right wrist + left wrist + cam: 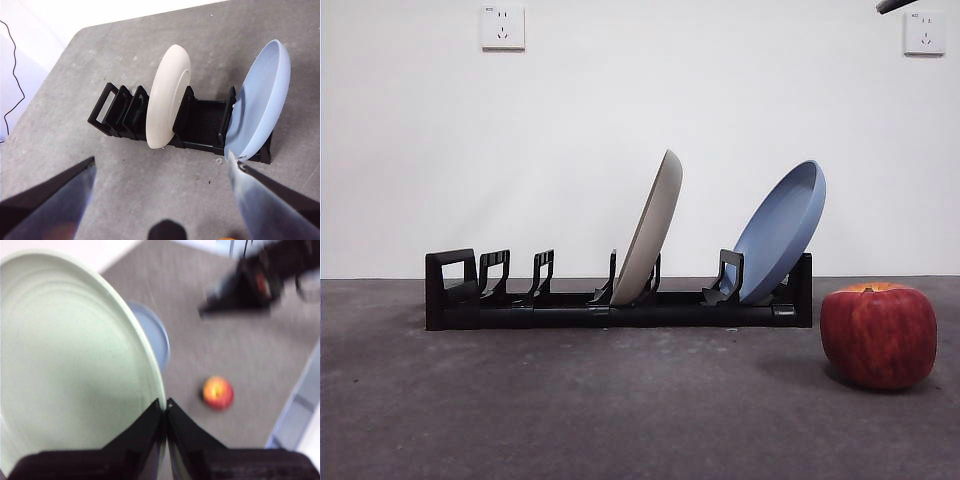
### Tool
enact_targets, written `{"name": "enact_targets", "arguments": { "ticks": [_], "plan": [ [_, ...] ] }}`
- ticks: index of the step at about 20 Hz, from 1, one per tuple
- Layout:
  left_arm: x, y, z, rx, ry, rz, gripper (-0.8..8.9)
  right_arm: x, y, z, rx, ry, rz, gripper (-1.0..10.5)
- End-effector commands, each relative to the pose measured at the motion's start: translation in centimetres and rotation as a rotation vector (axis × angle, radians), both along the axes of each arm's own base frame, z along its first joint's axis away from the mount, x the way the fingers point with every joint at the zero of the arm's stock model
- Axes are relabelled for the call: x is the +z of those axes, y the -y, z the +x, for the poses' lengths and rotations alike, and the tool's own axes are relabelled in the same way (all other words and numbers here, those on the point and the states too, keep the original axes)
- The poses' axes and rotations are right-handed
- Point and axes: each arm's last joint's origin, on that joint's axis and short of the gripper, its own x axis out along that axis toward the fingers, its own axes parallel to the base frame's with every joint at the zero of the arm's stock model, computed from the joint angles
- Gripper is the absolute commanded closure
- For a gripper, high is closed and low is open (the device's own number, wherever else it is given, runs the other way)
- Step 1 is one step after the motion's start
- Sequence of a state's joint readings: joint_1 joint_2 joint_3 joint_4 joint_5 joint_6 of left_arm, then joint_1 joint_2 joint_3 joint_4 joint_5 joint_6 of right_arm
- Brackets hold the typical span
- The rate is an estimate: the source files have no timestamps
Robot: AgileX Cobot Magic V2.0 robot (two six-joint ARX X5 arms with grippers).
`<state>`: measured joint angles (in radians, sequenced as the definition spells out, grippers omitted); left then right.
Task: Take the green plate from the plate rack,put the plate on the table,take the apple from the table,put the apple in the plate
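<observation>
Green plate [70, 355] rim-first between the left gripper's [164, 405] clamped fingers; right gripper's [165, 170] fingers wide.

No legible text, brand, number or sign found. The two wall sockets, left [502, 27] and right [924, 32], carry small marks too tiny to read. Plates, rack and apple bear no readable labels.

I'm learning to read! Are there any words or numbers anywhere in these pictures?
No words or numbers can be read.
Left wall socket: a tiny mark on top, too small to read.
Right wall socket: the same, too small.
Cream-white plate, blue plate, green plate, apple, plate rack: no writing.
</observation>
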<state>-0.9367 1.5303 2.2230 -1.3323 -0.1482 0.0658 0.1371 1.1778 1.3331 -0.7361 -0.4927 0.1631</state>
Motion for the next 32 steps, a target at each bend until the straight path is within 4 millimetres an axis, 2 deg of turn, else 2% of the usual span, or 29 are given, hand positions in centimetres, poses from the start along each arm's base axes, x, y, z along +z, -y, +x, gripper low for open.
{"name": "enact_targets", "arguments": {
  "ticks": [1, 4, 7, 10, 14, 22, 25, 28, 29, 31, 32],
  "plan": [
    [-3.7, 0.8, -1.0, 0.019, -0.082, 0.118, 8.22, 0.1, 0.0, 0.1, 0.003, 0.009, -0.009, 5.1],
    [-9.3, 1.6, -1.6, 0.075, -0.189, 0.269, 8.22, 0.1, 0.0, 0.1, 0.004, 0.009, -0.008, 5.1],
    [-14.8, 3.0, -0.9, 0.108, -0.235, 0.357, 8.22, 0.0, 0.0, 0.0, 0.003, -0.003, -0.010, 5.1],
    [-20.1, 4.7, 0.3, 0.112, -0.206, 0.295, 8.22, -0.2, 0.0, -0.1, 0.004, -0.023, -0.013, 5.1],
    [-25.3, 5.8, 1.6, 0.145, -0.195, 0.224, 8.22, -0.2, 0.0, -0.1, 0.004, -0.033, -0.014, 5.1],
    [-31.9, 8.4, 3.6, 0.152, -0.283, 0.359, 8.22, -0.3, 0.0, -0.2, 0.004, -0.037, -0.015, 5.1],
    [-33.1, 8.7, 3.7, 0.165, -0.319, 0.378, 8.20, -0.3, 0.0, -0.2, 0.004, -0.041, -0.016, 5.1],
    [-33.2, 8.6, 3.8, 0.169, -0.322, 0.376, 8.06, -0.3, 0.0, -0.2, 0.004, -0.042, -0.016, 5.1],
    [-33.2, 8.6, 3.8, 0.170, -0.327, 0.373, 7.73, -0.3, 0.0, -0.2, 0.004, -0.042, -0.016, 5.1],
    [-33.2, 8.5, 4.0, 0.169, -0.362, 0.351, 6.29, -0.3, 0.0, -0.2, 0.004, -0.042, -0.016, 5.1],
    [-33.2, 8.4, 4.2, 0.173, -0.376, 0.341, 5.94, -0.3, 0.0, -0.2, 0.004, -0.043, -0.016, 5.1]
  ]
}}
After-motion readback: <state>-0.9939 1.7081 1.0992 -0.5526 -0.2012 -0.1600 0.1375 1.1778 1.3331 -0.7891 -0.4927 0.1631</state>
